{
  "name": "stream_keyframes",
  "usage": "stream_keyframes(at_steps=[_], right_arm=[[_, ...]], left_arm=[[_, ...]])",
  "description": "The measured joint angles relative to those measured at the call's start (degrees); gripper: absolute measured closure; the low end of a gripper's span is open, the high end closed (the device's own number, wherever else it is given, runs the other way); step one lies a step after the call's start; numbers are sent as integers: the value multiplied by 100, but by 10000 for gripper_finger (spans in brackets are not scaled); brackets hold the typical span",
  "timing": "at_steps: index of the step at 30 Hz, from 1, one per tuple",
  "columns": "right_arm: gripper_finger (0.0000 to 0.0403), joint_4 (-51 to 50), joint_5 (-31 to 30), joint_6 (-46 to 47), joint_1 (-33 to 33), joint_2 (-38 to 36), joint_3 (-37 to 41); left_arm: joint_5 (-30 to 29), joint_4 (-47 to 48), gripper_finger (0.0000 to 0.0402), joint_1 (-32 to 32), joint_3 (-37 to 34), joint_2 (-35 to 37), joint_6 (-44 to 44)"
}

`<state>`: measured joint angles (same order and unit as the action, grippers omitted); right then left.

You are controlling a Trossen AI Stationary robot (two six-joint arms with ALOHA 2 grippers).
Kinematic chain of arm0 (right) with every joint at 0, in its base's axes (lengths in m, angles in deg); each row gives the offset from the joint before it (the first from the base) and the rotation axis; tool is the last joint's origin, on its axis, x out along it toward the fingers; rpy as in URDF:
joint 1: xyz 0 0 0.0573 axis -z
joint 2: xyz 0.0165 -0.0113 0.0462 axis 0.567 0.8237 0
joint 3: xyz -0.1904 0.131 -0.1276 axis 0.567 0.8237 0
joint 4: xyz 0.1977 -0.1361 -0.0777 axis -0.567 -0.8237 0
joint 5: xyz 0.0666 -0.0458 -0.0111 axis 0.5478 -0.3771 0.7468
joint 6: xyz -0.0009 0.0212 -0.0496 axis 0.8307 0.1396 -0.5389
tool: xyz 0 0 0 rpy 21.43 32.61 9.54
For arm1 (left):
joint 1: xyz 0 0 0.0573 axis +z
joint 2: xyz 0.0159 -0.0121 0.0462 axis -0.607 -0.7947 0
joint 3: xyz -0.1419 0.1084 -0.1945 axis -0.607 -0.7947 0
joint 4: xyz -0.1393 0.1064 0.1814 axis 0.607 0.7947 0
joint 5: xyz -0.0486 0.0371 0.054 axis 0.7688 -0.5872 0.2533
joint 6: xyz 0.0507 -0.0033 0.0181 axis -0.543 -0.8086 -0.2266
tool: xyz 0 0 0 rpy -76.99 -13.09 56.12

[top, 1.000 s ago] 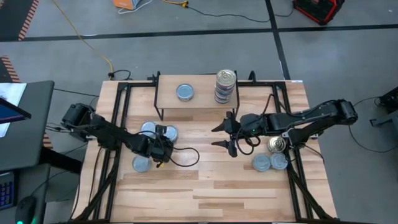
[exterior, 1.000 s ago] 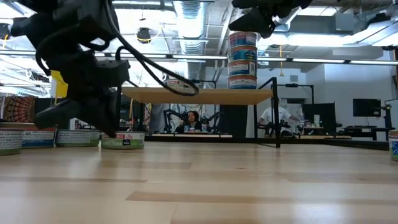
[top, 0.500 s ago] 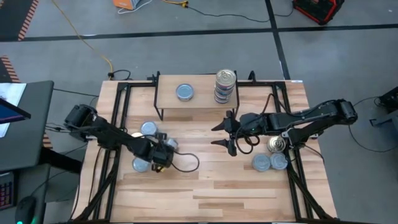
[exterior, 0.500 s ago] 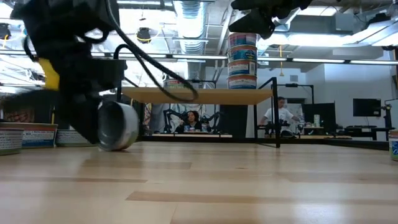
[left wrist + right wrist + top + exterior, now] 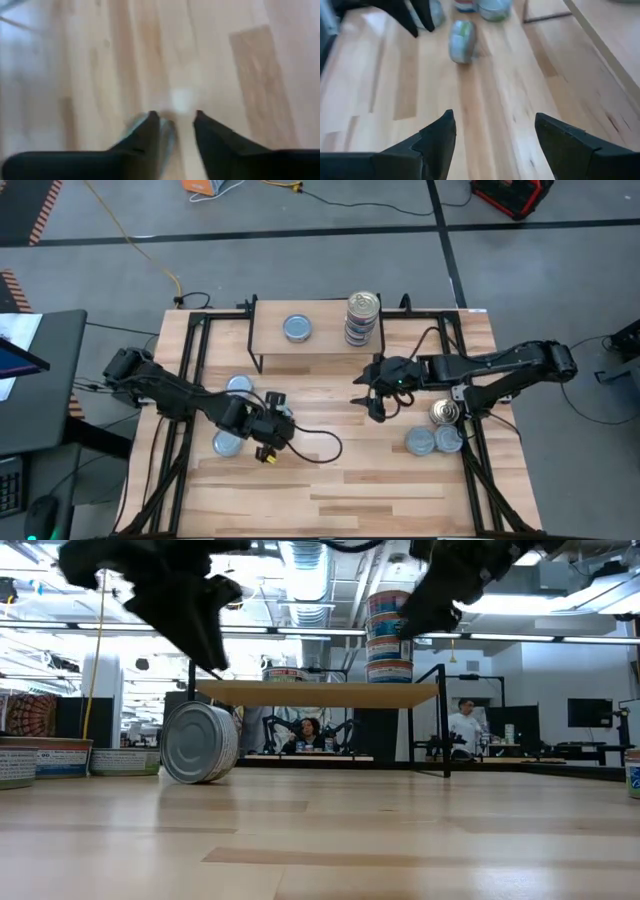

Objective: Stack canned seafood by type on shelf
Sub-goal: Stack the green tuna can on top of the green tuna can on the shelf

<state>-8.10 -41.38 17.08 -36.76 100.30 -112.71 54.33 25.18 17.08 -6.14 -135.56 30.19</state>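
One tin of canned seafood (image 5: 200, 743) stands on its rim on the table, its flat silvery face toward the near edge; it also shows in the right wrist view (image 5: 461, 35). My left gripper (image 5: 215, 658) hangs open above it, touching nothing, with bare table between its fingers (image 5: 176, 117). My right gripper (image 5: 365, 393) is open in mid-air at the table's middle right, empty (image 5: 495, 117). The shelf (image 5: 325, 350) at the far middle carries a single blue-topped tin (image 5: 297, 329) and a stack of tins (image 5: 362, 318).
Three flat tins (image 5: 238, 385) (image 5: 228, 443) lie on the table by the left arm. Three more tins (image 5: 443, 413) (image 5: 420, 442) (image 5: 450, 440) sit at the right, under the right arm. Bare wood stretches along the near half of the table (image 5: 330, 490).
My left gripper has tipped a flat tin up onto its rim, let it go and risen well clear, opening as it went. The tin stays on the table, standing on edge. My right gripper has tipped its fingers further downward, staying open.
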Motion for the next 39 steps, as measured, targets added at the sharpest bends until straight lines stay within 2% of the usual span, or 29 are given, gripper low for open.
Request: stream_keyframes(at_steps=[4, 8, 11, 15, 20, 25, 30, 35, 39], right_arm=[[107, 174, -97, -25, 18, -10, 173], [107, 594, -97, 16, 0, -156, 602], [107, 1048, -104, 57, 7, -350, 947], [107, 1449, -104, 77, 31, -600, 1235], [107, 1518, -108, 105, 52, -838, 1270], [107, 1637, -106, 106, -15, -833, 1269], [107, 1630, -108, 100, -37, -769, 1269], [107, 1632, -107, 78, -37, -755, 1269], [107, 1551, -108, 48, -37, -790, 1269]], left_arm=[[187, -175, 196, 343, 10, -16, -329], [886, -113, 123, 742, -5, -137, -605], [1459, -65, 92, 1027, -8, -208, -955], [1886, 495, 80, 1364, -10, -378, -1318], [1765, 955, 86, 1616, -62, -625, -1734], [1674, 1104, 111, 1662, -50, -749, -2039], [1741, 1358, 173, 1659, -51, -782, -2040], [1737, 1706, 272, 1661, 22, -787, -1890], [1748, 1907, 276, 1708, 437, -743, -1702]])
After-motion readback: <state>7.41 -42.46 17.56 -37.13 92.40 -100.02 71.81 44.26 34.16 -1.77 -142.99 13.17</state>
